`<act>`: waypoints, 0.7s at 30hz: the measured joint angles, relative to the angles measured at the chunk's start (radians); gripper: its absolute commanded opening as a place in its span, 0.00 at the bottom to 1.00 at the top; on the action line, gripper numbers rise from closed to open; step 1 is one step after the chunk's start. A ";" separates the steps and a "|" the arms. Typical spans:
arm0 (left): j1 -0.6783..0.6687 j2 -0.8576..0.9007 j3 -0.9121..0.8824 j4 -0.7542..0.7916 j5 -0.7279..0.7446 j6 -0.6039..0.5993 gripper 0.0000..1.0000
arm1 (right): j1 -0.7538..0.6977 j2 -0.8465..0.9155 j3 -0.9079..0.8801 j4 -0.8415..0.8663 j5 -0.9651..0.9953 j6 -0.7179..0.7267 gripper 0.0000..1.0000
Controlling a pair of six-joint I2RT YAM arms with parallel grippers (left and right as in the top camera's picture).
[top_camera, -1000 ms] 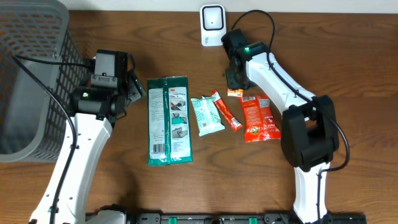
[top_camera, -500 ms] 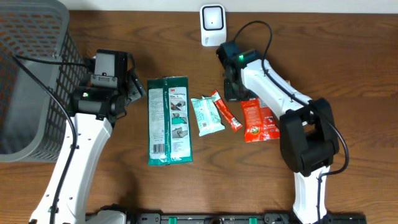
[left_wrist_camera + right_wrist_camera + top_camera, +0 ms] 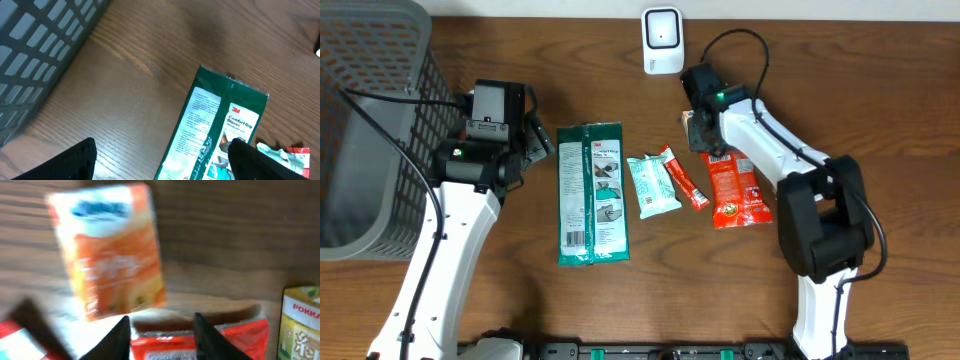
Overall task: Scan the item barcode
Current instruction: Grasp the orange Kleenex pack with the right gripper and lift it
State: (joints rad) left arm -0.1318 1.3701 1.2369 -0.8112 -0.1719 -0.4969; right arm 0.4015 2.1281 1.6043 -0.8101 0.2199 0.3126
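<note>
A small orange packet (image 3: 112, 250) lies blurred on the wood just ahead of my right gripper (image 3: 162, 342). The gripper's jaws stand apart with only the table and the top edge of a red-orange bag (image 3: 200, 342) between them. From overhead, the right gripper (image 3: 703, 138) hovers below the white scanner (image 3: 663, 40), and the orange packet (image 3: 692, 129) peeks out at its left side. My left gripper (image 3: 165, 167) is open wide over the left edge of a green 3M glove pack (image 3: 215, 130), holding nothing.
A grey mesh basket (image 3: 370, 120) fills the far left. The green pack (image 3: 592, 193), a teal packet (image 3: 652, 186), a red stick pack (image 3: 682, 178) and the red-orange bag (image 3: 737, 190) lie in a row mid-table. A yellow-green POKKA packet (image 3: 302, 325) shows at the right wrist view's edge.
My right gripper swung left, then back right. The orange packet now sits higher, away from the red-orange bag. The left arm has not moved.
</note>
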 measured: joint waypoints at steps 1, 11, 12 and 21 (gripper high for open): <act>0.000 0.000 0.000 0.000 0.000 0.000 0.84 | 0.002 -0.018 0.008 0.000 -0.028 -0.024 0.40; 0.000 0.000 0.000 0.006 0.000 -0.030 0.85 | 0.092 -0.044 0.037 0.049 0.004 -0.090 0.35; 0.000 0.000 0.000 0.006 0.000 -0.031 0.85 | 0.100 -0.035 0.037 0.054 0.020 -0.091 0.34; 0.000 0.000 0.000 0.007 0.000 -0.050 0.85 | 0.107 0.039 0.037 0.135 0.119 -0.097 0.29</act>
State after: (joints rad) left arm -0.1318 1.3701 1.2369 -0.8040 -0.1722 -0.5465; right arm 0.5083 2.1670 1.6409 -0.6750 0.3386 0.2153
